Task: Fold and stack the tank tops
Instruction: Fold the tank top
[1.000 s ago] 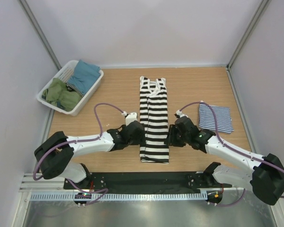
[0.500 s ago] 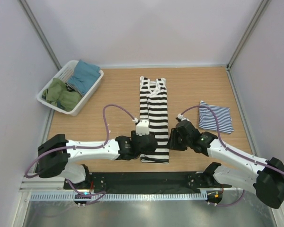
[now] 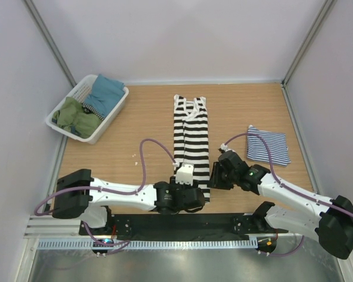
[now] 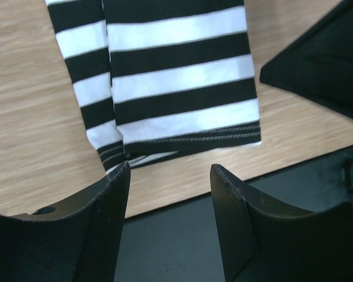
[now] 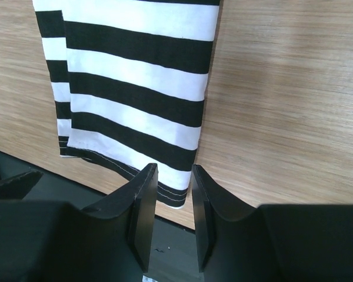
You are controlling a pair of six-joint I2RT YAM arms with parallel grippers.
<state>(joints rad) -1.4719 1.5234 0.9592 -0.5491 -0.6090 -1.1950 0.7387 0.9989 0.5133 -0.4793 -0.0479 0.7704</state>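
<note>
Both arms stretched low by the near edge. Left gripper (image 4: 169,171) gapes wide. Right gripper (image 5: 172,173) barely parted.

Ahead of our black left end effector (image 4: 169,176), the tank top (image 4: 182,76) shows broad black-and-white stripes; the folded top (image 3: 268,146), to its right, thin navy-and-white ones.

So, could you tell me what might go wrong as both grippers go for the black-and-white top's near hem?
The tank top is folded lengthwise in layers; the open left gripper may pinch only the narrow flap and open the fold. The right gripper shows only a narrow gap, so it may shove the hem rather than take it. The hem lies close to the black base plate, which either gripper could strike.
</note>
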